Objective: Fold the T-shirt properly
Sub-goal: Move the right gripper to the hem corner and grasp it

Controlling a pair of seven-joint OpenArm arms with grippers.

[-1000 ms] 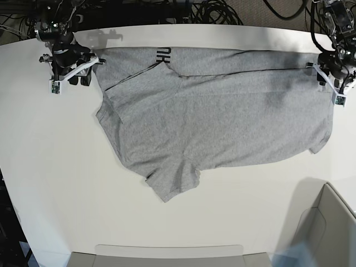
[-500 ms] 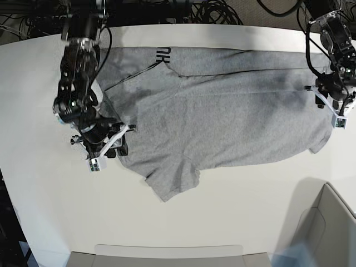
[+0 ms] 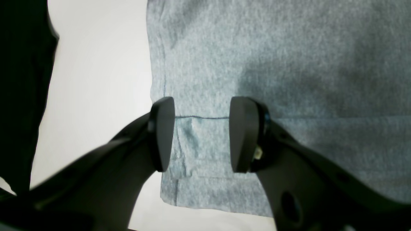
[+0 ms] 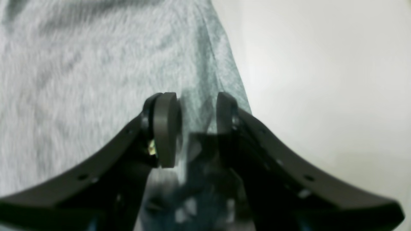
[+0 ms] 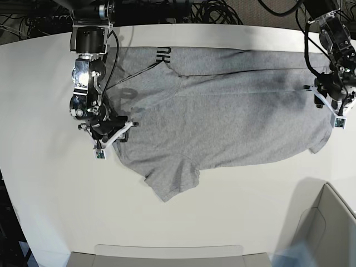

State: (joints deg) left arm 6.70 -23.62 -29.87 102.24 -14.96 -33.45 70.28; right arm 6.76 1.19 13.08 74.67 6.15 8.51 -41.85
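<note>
The heather-grey T-shirt (image 5: pixel 222 117) lies spread across the white table (image 5: pixel 50 200), one sleeve pointing toward the front. A strip of black lettering (image 5: pixel 163 54) shows at its back edge. My right gripper (image 5: pixel 125 127) is at the shirt's left edge. In the right wrist view it (image 4: pixel 196 128) is open, with the T-shirt's (image 4: pixel 80 70) edge just to the right of the fingers. My left gripper (image 5: pixel 318 94) is at the shirt's right end. In the left wrist view it (image 3: pixel 200 134) is open high above the T-shirt, gripping nothing.
Black cables (image 5: pixel 217 11) pile up behind the table's back edge. A grey bin (image 5: pixel 325 222) stands at the front right, and a flat grey tray (image 5: pixel 167 257) lies along the front edge.
My right arm swung from the table's back left corner forward to the shirt's left edge. My left arm moved a little forward along the shirt's right end.
</note>
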